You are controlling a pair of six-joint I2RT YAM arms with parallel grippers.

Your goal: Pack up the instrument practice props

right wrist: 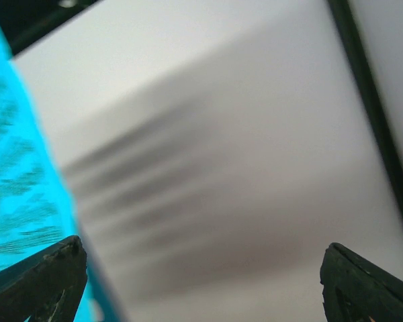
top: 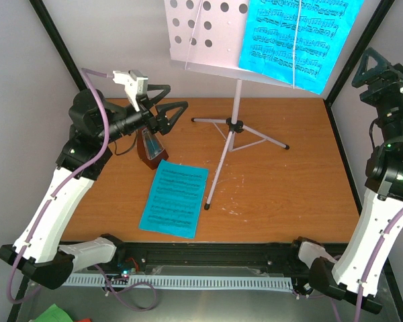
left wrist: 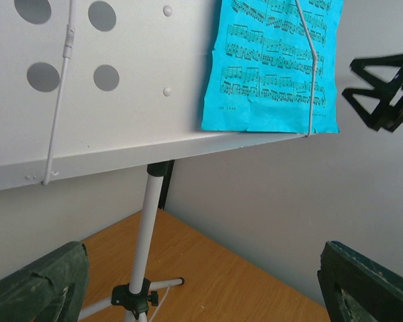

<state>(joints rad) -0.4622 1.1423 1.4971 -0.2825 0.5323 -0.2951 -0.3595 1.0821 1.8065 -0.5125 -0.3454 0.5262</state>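
Note:
The pale silver music stand (top: 229, 127) stands on the wooden table, its perforated desk (top: 205, 33) at the top of the top view. One cyan sheet-music page (top: 299, 37) rests on the desk; another (top: 174, 198) lies flat on the table. The red-brown metronome (top: 150, 149) sits at the left, partly hidden by my left gripper (top: 178, 96), which hangs open and empty above it, facing the stand. The left wrist view shows the desk (left wrist: 134, 80), the page (left wrist: 275, 67) and the pole (left wrist: 146, 228). My right gripper (top: 371, 70) is raised at the far right, open, with the page's edge (right wrist: 20, 188) blurred beside its left finger.
Grey walls and black frame posts (top: 57, 47) close in the table on three sides. A slotted cable tray (top: 188, 280) runs along the near edge between the arm bases. The stand's tripod legs (top: 265, 137) spread over the middle of the table.

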